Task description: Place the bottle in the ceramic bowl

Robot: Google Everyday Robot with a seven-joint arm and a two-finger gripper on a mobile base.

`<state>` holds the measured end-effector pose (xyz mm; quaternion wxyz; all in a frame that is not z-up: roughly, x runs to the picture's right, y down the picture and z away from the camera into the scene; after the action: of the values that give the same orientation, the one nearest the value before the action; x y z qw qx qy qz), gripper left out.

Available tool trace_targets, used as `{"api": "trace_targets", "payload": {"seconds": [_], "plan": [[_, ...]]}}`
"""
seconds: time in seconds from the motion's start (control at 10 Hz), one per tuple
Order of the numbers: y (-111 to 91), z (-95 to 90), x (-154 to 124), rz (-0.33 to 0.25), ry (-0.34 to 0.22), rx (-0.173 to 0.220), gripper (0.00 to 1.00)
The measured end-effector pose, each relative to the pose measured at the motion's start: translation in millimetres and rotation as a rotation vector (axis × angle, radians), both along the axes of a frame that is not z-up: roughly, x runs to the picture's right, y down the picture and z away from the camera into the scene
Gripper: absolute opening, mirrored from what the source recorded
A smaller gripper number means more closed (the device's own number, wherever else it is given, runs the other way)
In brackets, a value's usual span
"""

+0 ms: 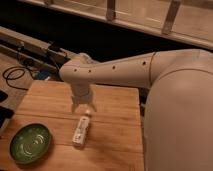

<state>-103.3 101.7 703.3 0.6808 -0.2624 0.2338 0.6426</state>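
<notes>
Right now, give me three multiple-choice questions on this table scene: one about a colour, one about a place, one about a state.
1. What colour is the ceramic bowl?
A. green
B. red
C. white

2. Where is the bottle?
A. inside the ceramic bowl
B. lying on the wooden table, to the right of the bowl
C. lifted in the air

3. What is the state of the hand?
A. shut on the bottle
B. open, high above the table
C. resting inside the bowl

Answers:
1. A: the bowl is glossy green with pale swirls.
2. B: the bottle lies flat on the boards, apart from the bowl.
3. B: the fingers stand apart high above the table, and the bottle lies on the table, not gripped.
</notes>
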Motion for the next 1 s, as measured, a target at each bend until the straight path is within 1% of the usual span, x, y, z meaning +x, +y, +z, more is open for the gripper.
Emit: {"api": "trace_targets", "payload": {"seconds": [0.2, 0.4, 0.5, 0.7, 0.8, 0.9, 1.0], "plan": [[-1.6, 0.1, 0.1, 0.002, 0.003, 0.005, 0.65], [-12.7, 5.6, -2.8, 0.016, 0.027, 0.036, 0.65], [-20.2, 11.9, -11.9, 0.019, 0.037, 0.047, 0.65], [-36.5, 36.3, -42.8, 0.011, 0.06, 0.05, 0.65], [-41.8, 51.6, -65.8, 0.01, 0.07, 0.041, 0.65], [-45.5, 65.1, -79.8, 0.005, 0.087, 0.034, 0.65], [-46.4, 73.5, -88.1, 0.002, 0.099, 0.028, 0.65]]}}
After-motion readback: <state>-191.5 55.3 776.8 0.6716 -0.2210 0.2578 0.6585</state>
